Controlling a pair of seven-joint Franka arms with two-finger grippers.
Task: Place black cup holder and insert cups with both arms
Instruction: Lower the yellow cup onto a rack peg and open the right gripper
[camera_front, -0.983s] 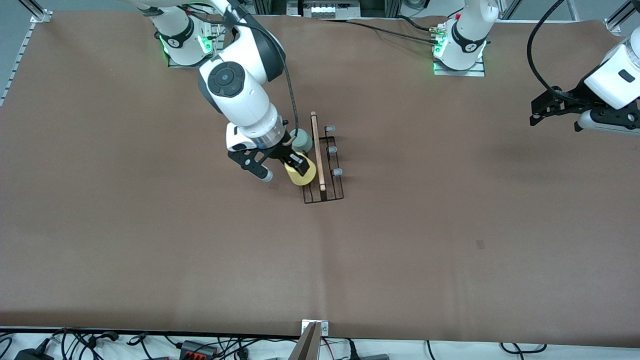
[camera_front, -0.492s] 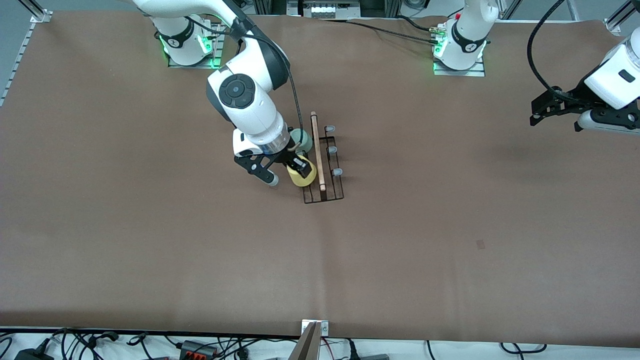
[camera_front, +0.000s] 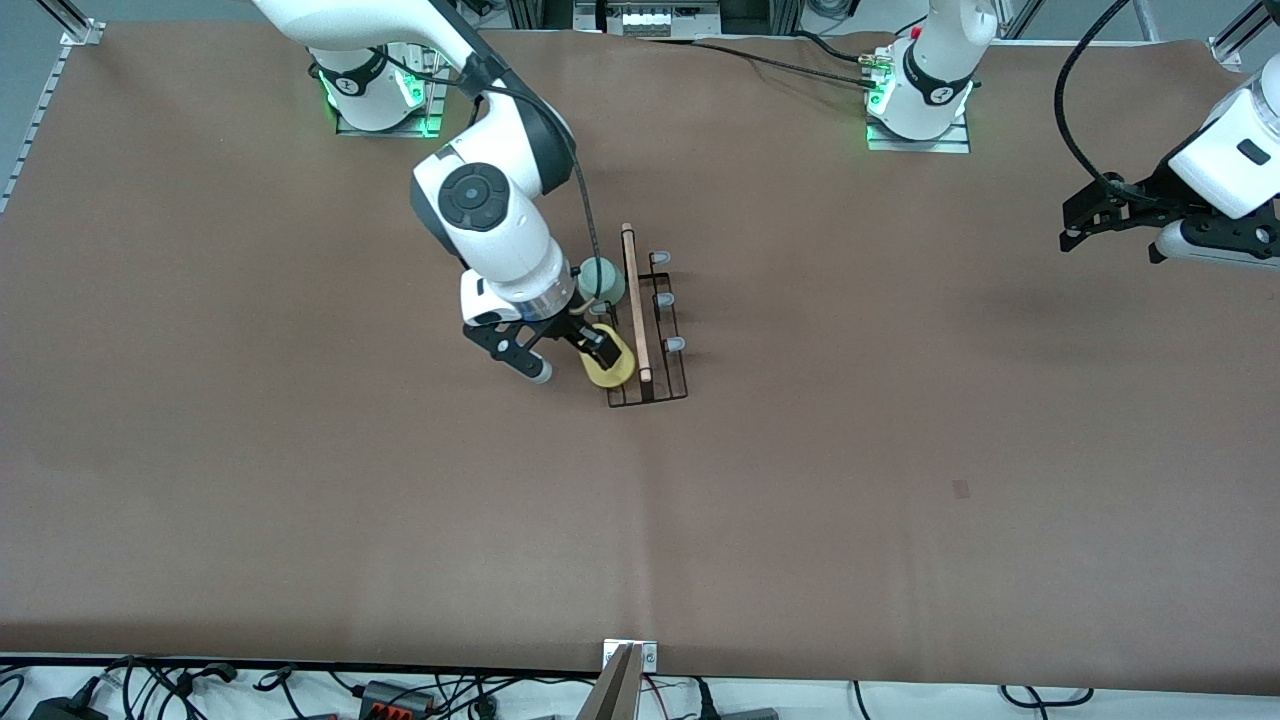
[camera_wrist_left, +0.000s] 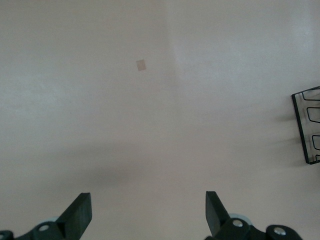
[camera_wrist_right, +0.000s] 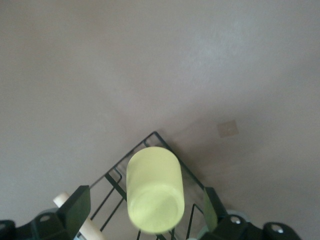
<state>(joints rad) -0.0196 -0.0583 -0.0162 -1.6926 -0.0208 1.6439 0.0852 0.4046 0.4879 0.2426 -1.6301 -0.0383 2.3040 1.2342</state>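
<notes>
Right gripper (camera_front: 568, 355) spread wide, hovering at black cup holder (camera_front: 650, 330); yellow cup (camera_wrist_right: 154, 189) between its fingers, neither touching it. Yellow cup sits tilted on holder, on the side toward right arm's end. Mint cup (camera_front: 604, 279) on holder, farther from front camera. Left gripper (camera_wrist_left: 147, 215) wide, empty, waiting over bare table (camera_front: 900, 450) at left arm's end

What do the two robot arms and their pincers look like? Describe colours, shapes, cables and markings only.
Both arms are glossy white, built of rounded segments with black joint rings. The right arm has a round black cap on its elbow joint and a black cable along it. The left arm trails a looping black cable. Green lights glow at both bases. The right pincer and left pincer are black, two-fingered, angular.
</notes>
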